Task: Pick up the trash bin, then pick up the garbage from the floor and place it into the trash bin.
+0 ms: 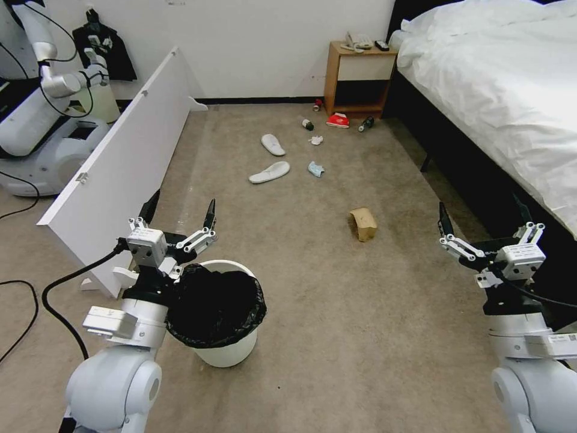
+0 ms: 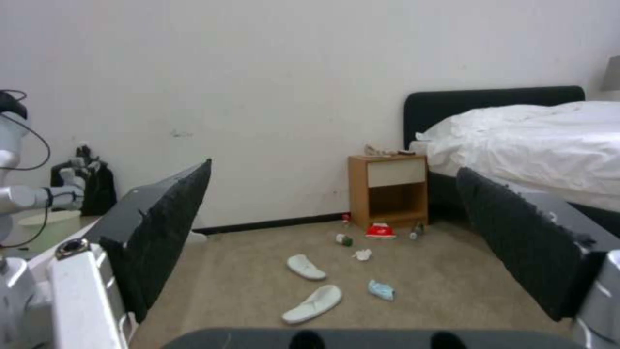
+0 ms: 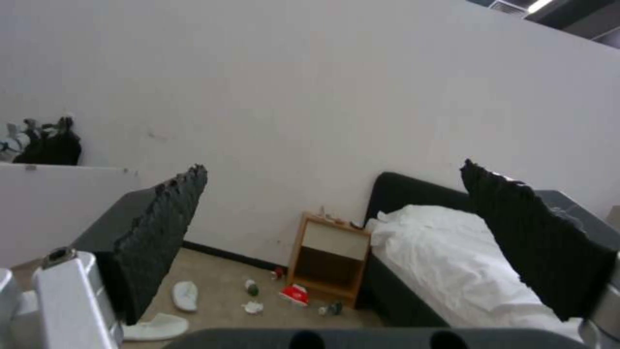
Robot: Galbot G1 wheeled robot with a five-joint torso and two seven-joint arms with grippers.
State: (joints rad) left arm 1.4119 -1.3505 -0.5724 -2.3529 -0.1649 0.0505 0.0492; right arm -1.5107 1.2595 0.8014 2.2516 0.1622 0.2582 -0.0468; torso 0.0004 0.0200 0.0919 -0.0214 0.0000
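progress: you've lifted nothing | trash bin (image 1: 225,352) on floor just beneath spread, empty left gripper (image 1: 180,219) | right gripper (image 1: 484,231) spread, empty | garbage (image 1: 269,172) well ahead, unbinned

We cannot read the small litter by the wooden nightstand (image 1: 358,78); too small. Round white plastic bin (image 1: 228,355), black-bag-lined: left edge partly hidden behind left arm.

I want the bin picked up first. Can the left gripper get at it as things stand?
Probably yes: the left gripper, open, points level ahead, up past the bin's far-left rim, with nothing between them.
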